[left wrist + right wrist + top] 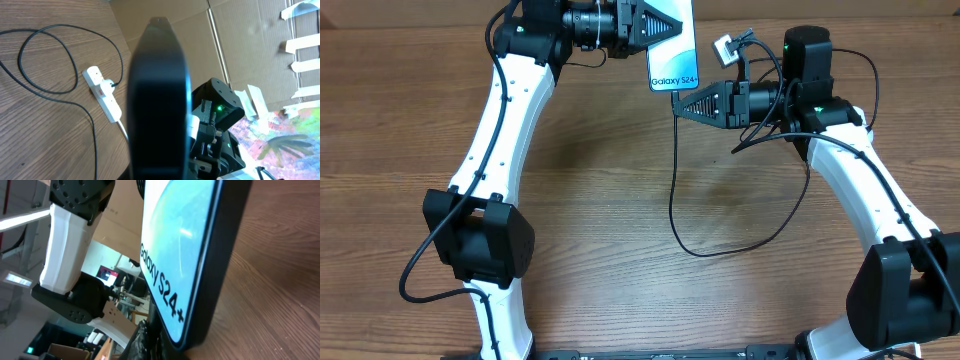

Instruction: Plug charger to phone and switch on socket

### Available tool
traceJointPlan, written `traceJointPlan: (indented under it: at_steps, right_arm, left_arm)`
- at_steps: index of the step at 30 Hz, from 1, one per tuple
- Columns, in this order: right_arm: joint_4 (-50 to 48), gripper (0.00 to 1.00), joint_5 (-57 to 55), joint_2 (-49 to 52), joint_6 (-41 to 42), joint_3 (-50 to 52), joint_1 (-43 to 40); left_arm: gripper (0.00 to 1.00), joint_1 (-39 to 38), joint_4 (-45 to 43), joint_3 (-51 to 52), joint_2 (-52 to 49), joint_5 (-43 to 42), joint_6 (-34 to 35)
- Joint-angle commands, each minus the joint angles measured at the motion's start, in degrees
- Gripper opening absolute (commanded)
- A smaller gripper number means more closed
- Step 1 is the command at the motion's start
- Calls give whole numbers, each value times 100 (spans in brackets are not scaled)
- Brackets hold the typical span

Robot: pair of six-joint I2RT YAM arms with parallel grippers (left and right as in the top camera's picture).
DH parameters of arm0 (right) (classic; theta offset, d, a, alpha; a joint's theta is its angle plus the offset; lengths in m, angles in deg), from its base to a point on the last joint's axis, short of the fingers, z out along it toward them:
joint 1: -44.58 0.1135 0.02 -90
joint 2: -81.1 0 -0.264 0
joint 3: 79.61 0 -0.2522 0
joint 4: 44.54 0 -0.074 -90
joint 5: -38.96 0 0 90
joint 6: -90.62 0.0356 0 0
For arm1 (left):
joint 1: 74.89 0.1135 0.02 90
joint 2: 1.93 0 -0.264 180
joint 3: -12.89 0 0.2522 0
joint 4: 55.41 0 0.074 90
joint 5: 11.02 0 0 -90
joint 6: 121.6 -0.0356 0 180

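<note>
Brown wood table (600,200) carries both arms, and the phone (682,55) is at its far edge near the middle, screen lit pale blue with "Galaxy S24+" printed at its near end. The left gripper (665,25) reaches in from the left and has its fingers pressed together on the phone's far half, pinching it. The right gripper (682,103) points left just under the printed end, its fingers closed on the end of the charger (672,190). The connector tip itself is hidden between fingers and phone, so I cannot tell whether it is seated in the port. From there the thin black cable drops toward the near side, curves right in a wide loop on the table and climbs back toward the right arm. In the left wrist view the phone (157,100) fills the middle as a dark slab, and behind it the white socket (102,92) lies flat on the wood with the charger's plug in it and the cable (94,135) trailing past. The switch position is too small to read. The right wrist view shows the phone (180,240) at a slant, well above the wood.
</note>
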Motion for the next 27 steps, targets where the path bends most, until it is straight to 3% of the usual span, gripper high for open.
traceJointPlan:
  at_steps: [1, 9, 17, 19, 20, 21, 25, 27]
  right_arm:
    - [-203, 4, -439, -149, 205, -138, -85]
    - [-1141, 4, -678, -146, 1196, -138, -85]
    - [-1427, 4, -715, -149, 1580, -138, -85]
    - [-1593, 22, -619, -149, 1700, -138, -85]
    - [-1681, 40, -549, -149, 1714, -138, -85]
    - [-1694, 52, -533, -149, 1714, -138, -87]
    - [-1692, 70, -535, -146, 1690, -138, -92]
    - [-1696, 73, -555, -146, 1687, -138, -92]
  left_arm:
    - [4, -195, 81, -39, 170, -599, -188]
    - [4, -197, 90, -39, 170, -1141, -334]
    - [4, -197, 149, -39, 168, -1176, -509]
    - [4, -197, 146, -39, 168, -1128, -549]
    - [4, -192, 146, -39, 168, -1067, -549]
    - [4, -190, 144, -39, 168, -1040, -549]
    - [4, -188, 144, -39, 168, -1008, -573]
    - [5, -188, 162, -39, 168, -1134, -577]
